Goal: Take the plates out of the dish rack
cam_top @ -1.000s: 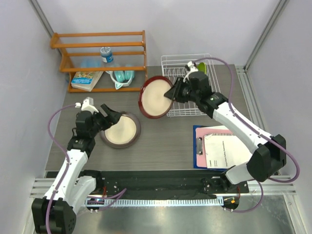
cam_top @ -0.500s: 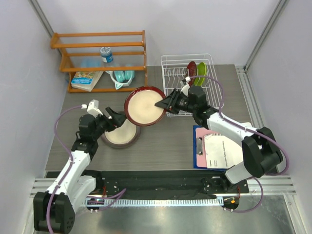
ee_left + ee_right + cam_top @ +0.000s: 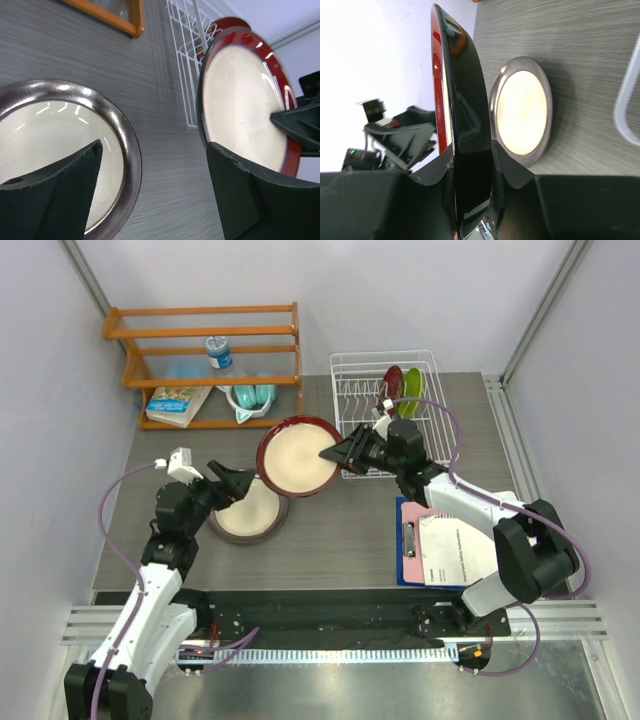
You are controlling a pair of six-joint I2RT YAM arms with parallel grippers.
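**Maroon-rimmed plate held out of the rack, two small plates in it**

The right end effector (image 3: 333, 453) is clamped on the rim of the maroon-rimmed plate (image 3: 298, 455), one finger on each face. The plate is held clear of the worktop (image 3: 340, 530), tilted, just left of the dish rack (image 3: 345, 365) and about midway across the worktop's width. It is the largest plate in view: a matte cream centre inside a glossy dark red band. The right wrist view shows it edge-on (image 3: 465, 150), with a shiny black underside.

The grey-rimmed plate (image 3: 248, 512) lies flat in the left half of the worktop. Its centre is cream and its broad rim shines like metal in the left wrist view (image 3: 120, 145). From above, the held plate's lower edge overlaps its far side. The left end effector (image 3: 235, 485) hangs over this plate with its fingers (image 3: 55, 200) spread wide apart, gripping nothing.

The white wire rack sits by the far edge, right of centre. The dark red plate (image 3: 394, 382) and the lime green plate (image 3: 412, 388) stand on edge side by side at its right end; both are smaller.

An orange wooden shelf (image 3: 210, 350) stands at the far left corner. A blue clipboard (image 3: 450, 540) with paper lies toward the near right corner.
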